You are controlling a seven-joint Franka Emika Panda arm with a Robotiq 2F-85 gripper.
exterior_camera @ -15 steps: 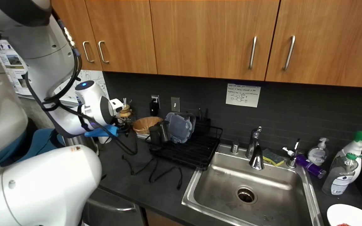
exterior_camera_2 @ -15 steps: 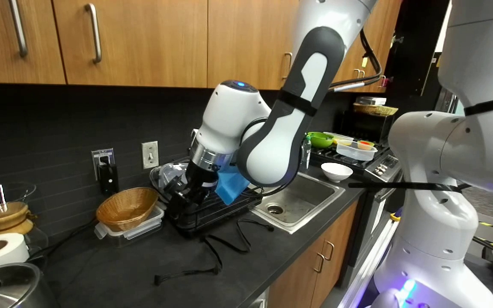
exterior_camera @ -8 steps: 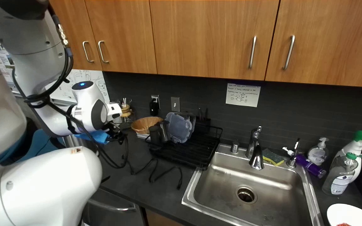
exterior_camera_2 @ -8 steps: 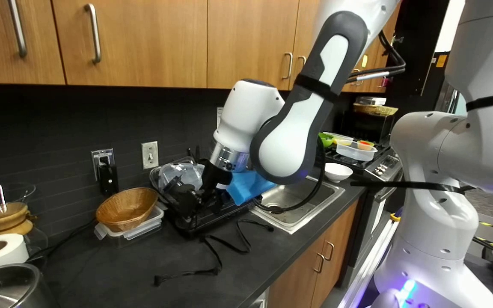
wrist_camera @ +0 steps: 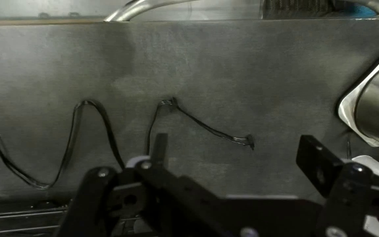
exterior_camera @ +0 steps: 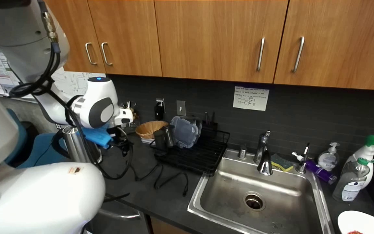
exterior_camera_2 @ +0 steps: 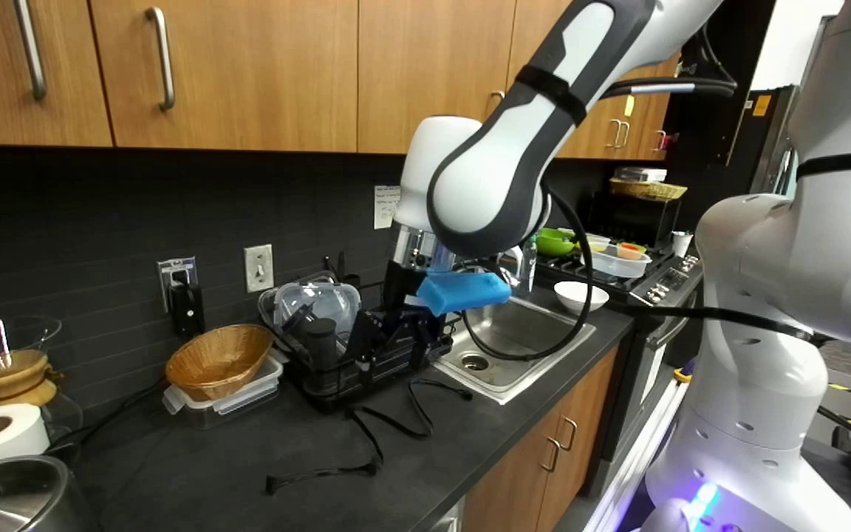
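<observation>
Your black gripper (wrist_camera: 235,153): fingers spread wide, above the flat dark grey counter (wrist_camera: 242,65).
Thin black wiggly cable (wrist_camera: 209,128): lies on the counter below your fingers, near the black wire dish rack (exterior_camera: 190,159).
Brown woven basket (exterior_camera_2: 219,360): on a clear plastic box (exterior_camera_2: 252,397).

Facing wall (exterior_camera: 206,97) in both exterior views, sharing sink (exterior_camera: 224,196) toward five o'clock; in wrist view, close downward onto counter (wrist_camera: 215,72).
</observation>
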